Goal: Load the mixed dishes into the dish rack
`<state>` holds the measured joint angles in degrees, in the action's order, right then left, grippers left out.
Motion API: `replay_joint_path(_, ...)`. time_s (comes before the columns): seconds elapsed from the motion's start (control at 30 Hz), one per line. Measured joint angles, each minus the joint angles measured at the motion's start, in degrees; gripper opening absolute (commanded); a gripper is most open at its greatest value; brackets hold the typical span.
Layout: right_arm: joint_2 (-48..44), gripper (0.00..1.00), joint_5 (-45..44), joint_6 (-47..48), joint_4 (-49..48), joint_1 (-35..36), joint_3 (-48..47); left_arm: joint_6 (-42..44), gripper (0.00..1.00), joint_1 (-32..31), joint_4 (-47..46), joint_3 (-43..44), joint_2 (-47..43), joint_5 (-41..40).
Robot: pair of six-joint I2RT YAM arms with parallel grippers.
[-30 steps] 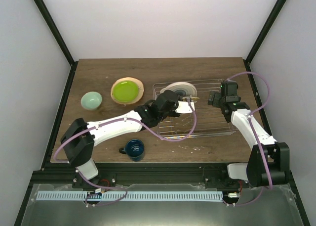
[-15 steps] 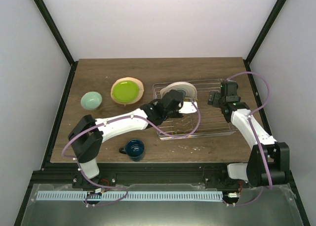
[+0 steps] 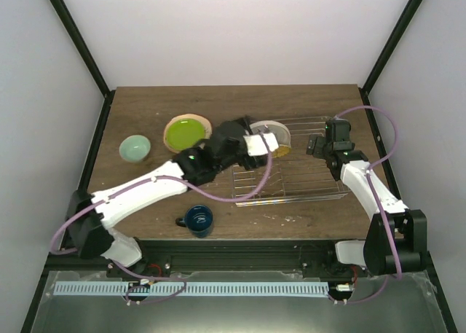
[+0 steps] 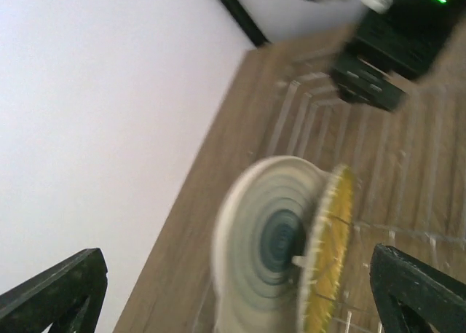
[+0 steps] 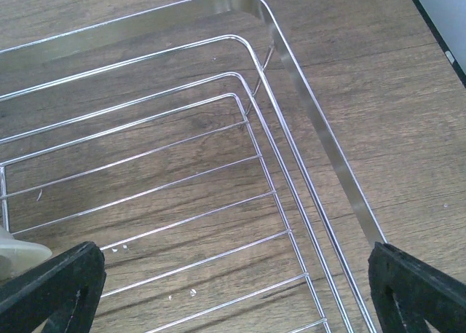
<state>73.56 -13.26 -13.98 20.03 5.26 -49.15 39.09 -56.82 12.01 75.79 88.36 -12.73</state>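
cream plate [image 4: 269, 238] and yellow plate [image 4: 325, 253] stand in the rack [image 5: 320, 136]; green plate [image 3: 184, 134], bowl [image 3: 135, 148], mug [image 3: 198, 218] wait toward the counter's left edge. my left gripper [image 3: 263, 142] and right gripper [image 5: 233, 289] are spread wide, empty.

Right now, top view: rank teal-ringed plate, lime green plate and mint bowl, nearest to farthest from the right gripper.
1. Teal-ringed plate, in the dish rack, left end.
2. Lime green plate, left of the rack.
3. Mint bowl, far left.

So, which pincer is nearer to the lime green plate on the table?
Left. The left pincer is at the left end of the rack, just right of the lime green plate. The right pincer hangs over the rack's right part, farther away.
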Motion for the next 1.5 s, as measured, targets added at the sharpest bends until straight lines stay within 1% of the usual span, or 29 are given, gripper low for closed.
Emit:
replay_joint_path(0.1,0.0,1.0,0.0,0.0,0.0,0.0,0.0,-5.0,1.0,4.3,-0.2,0.9,-4.7,0.8)
replay_joint_path(0.17,0.0,1.0,0.0,0.0,0.0,0.0,0.0,-9.6,1.0,9.6,0.3,3.0,-5.3,1.3)
replay_joint_path(0.2,0.0,1.0,0.0,0.0,0.0,0.0,0.0,-13.1,1.0,13.7,1.3,4.9,-4.9,2.3)
replay_joint_path(0.27,0.0,1.0,0.0,0.0,0.0,0.0,0.0,-19.5,1.0,22.0,3.1,8.2,-3.2,4.2)
replay_joint_path(0.3,0.0,1.0,0.0,0.0,0.0,0.0,0.0,-23.7,1.0,27.2,4.5,10.0,-1.9,6.4)
replay_joint_path(0.43,0.0,1.0,0.2,0.0,0.0,0.0,0.0,-36.8,1.0,43.2,7.9,12.4,3.8,12.1)
replay_joint_path(0.5,0.0,1.0,0.2,0.0,0.0,0.0,0.0,-41.7,1.0,48.6,10.4,12.5,7.1,13.7)
replay_joint_path(0.57,0.0,1.0,0.2,0.0,0.0,0.0,0.0,-45.1,1.0,51.8,12.3,12.5,10.2,15.8)
replay_joint_path(0.77,0.0,1.0,0.2,0.0,0.1,0.0,0.0,-52.2,0.98,56.5,14.2,12.6,16.4,25.0)
replay_joint_path(0.97,0.1,1.0,0.2,0.0,0.1,0.0,0.0,-55.5,0.98,57.2,12.5,10.2,18.2,29.3)
replay_joint_path(1.23,0.7,1.0,0.2,0.1,0.1,0.0,0.0,-57.7,1.0,57.2,9.6,4.3,19.2,29.9)
replay_joint_path(1.5,0.7,1.0,0.2,0.0,0.1,0.0,0.0,-59.4,0.97,56.8,7.1,-0.4,20.3,29.7)
